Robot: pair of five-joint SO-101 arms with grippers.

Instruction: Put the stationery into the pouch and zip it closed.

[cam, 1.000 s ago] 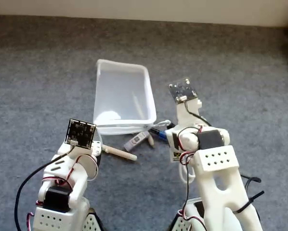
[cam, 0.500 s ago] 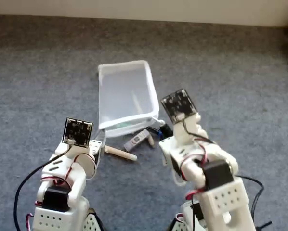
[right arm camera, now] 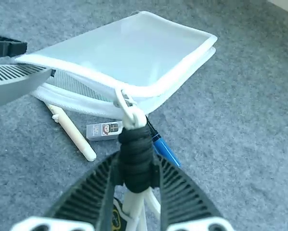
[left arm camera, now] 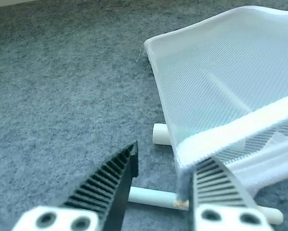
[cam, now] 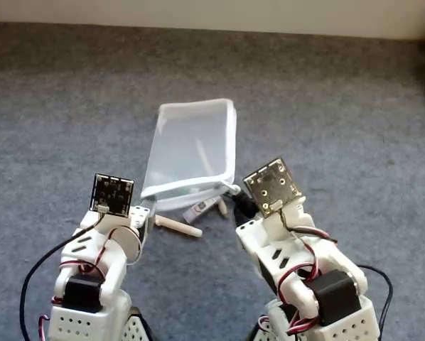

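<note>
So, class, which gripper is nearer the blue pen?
Right. The right gripper, shut on the zip pull, is close beside the pen; the left gripper is at the pouch's opposite corner.

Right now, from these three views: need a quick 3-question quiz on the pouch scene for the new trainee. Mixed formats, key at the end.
1. Multiple choice: what is the right pincer shut on?
A) an eraser
B) the black zipper pull of the pouch
C) nothing, it is open

2. True or false: the left pincer is open, with a corner of the pouch beside one of its fingers.

3. Fill in: the white pen lies outside the pouch, on the grey ___.

Key
1. B
2. True
3. carpet
</note>
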